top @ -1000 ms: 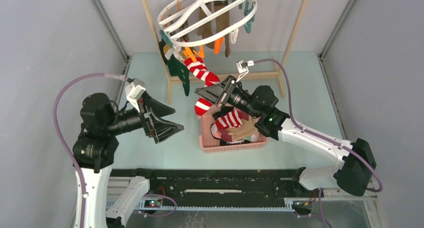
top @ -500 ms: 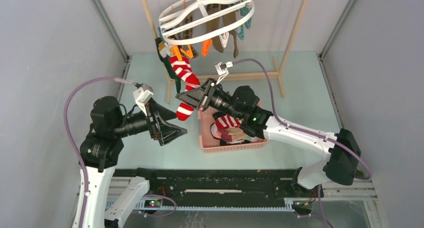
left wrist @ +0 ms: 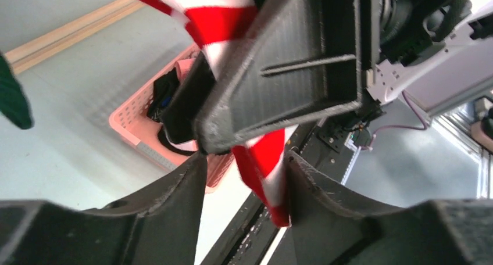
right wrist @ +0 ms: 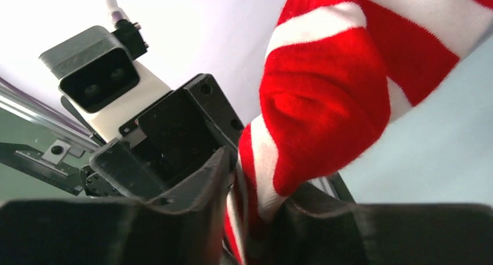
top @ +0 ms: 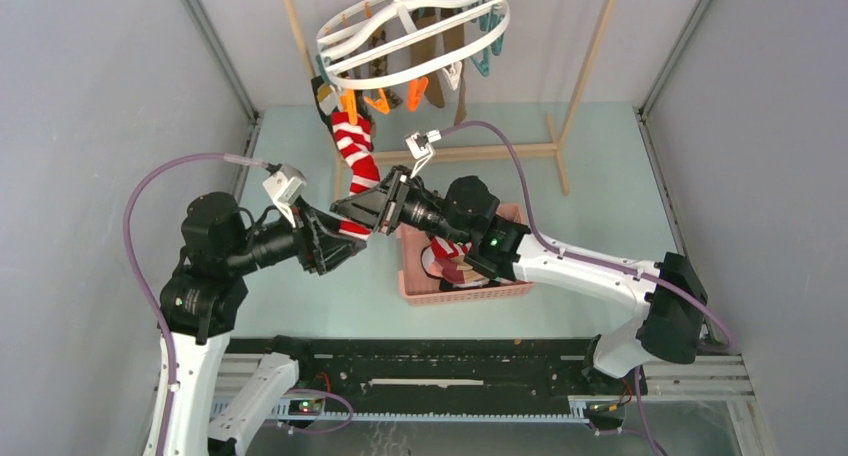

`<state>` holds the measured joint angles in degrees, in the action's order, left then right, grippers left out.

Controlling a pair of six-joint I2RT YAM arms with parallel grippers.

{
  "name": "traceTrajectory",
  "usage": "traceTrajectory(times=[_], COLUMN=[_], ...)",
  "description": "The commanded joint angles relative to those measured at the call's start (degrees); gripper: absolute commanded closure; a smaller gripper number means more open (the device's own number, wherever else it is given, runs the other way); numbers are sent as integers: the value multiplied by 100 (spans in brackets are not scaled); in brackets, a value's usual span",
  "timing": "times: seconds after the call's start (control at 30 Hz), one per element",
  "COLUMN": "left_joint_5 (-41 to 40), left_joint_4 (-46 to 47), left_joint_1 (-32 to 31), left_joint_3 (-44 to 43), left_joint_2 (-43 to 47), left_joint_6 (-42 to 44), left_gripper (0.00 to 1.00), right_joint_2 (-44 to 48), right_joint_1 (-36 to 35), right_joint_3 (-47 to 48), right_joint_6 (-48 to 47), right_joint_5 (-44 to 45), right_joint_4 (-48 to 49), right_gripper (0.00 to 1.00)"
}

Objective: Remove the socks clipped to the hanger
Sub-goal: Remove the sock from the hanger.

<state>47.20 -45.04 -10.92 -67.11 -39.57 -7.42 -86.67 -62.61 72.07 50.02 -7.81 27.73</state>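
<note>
Both arms have closed in on the striped sock [top: 356, 148], still clipped to the hanger [top: 498, 26]; your right gripper [right wrist: 253, 178] pinches it; left gripper [left wrist: 244, 160] brackets the toe, grip uncertain; pull down steadily, not sideways

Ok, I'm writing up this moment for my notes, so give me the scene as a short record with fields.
sock: striped sock, hanging from the clips of the hanger
right gripper: clamped on the sock's lower part
left gripper: open, fingers on either side of the sock's toe end
basket: pink basket, holding other socks
</note>
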Motion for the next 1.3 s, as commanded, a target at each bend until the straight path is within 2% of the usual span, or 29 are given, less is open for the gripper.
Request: traceTrajectory(times=[0.0,0.03,0.07,0.2,0.27,0.37,0.43,0.53,0.73,0.9,1.1,1.27], left_joint_5=[-623,-802,-892,-1058,-1179,-1373,-1456,-1641,-1912,-1723,-1240,-1051], left_joint_4=[288,319,346,373,373,291,236,232,332,317,209,142], left_joint_1=[-30,-26,-25,-33,-44,-122,-221,-510,-1104,-1194,-1199,-1194], left_joint_3=[-65,-67,-62,29,150,248,264,269,308,295,307,335], left_joint_2=[7,7,-4,14,74,125,119,62,35,165,439,550], left_joint_6=[59,35,35,58,142,458,638,885,1105,1023,795,537], left_gripper=[56,69,77,97,100,100,100,100,100,100,100,100], right_joint_2=[59,93,130,450,765,1052,1084,1001,532,302,384,438], right_joint_1=[-72,-75,-85,-106,-111,-126,-145,-179,-124,506,1147,1215], right_joint_3=[255,256,256,259,255,340,486,698,1252,1330,576,146], right_joint_6=[-51,-64,-94,-413,-656,-1185,-1517,-1903,-2269,-1625,-854,-362], right_joint_5=[44,74,141,941,1957,3028,3475,3695,3199,1836,332,-190], right_joint_4=[-7,-64,-166,-868,-1556,-2177,-2414,-2402,-1986,-1539,-307,351], right_gripper=[57,51,45,27,21,16,15,14,15,15,15,14])
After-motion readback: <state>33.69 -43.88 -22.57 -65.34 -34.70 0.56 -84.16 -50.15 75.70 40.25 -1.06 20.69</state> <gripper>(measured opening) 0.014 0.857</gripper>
